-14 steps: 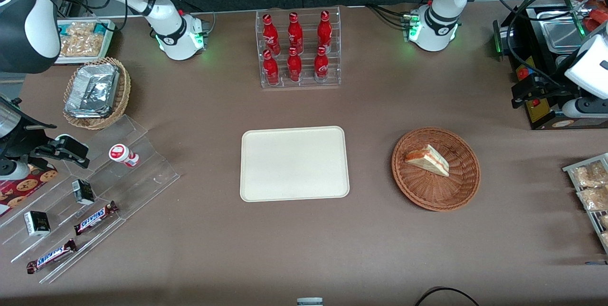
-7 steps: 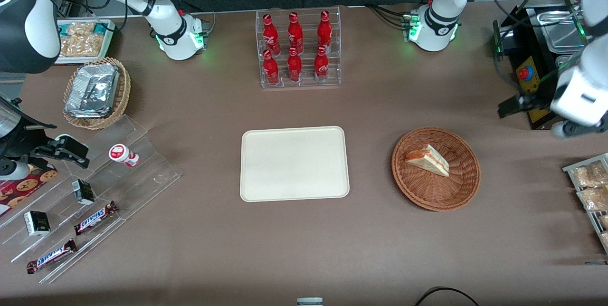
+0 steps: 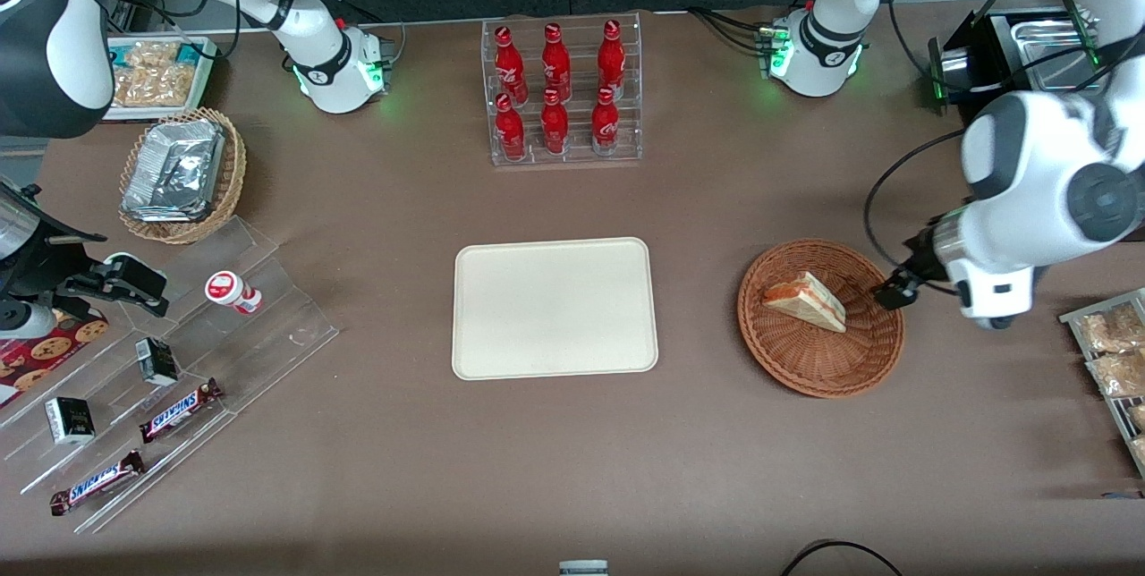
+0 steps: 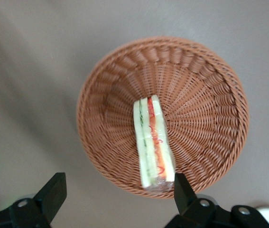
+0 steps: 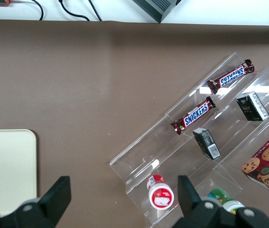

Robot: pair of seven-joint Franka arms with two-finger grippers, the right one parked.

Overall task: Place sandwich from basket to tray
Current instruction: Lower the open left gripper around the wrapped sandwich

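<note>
Sandwich (image 4: 153, 145) in basket (image 4: 101, 95), pincer (image 4: 117, 195) above, tips in view

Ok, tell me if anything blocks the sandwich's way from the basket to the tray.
Nothing visible does: bare table lies between basket and tray. The open gripper hangs above the sandwich.

From the front we look steeply down on the whole surface (image 3: 716, 487). Our left wrist camera faces straight down, close above the basket (image 4: 101, 95), past the wide-apart fingers of the pincer (image 4: 117, 199); both views share the basket. Our right wrist camera and the front view share the tray (image 5: 6, 171).
</note>
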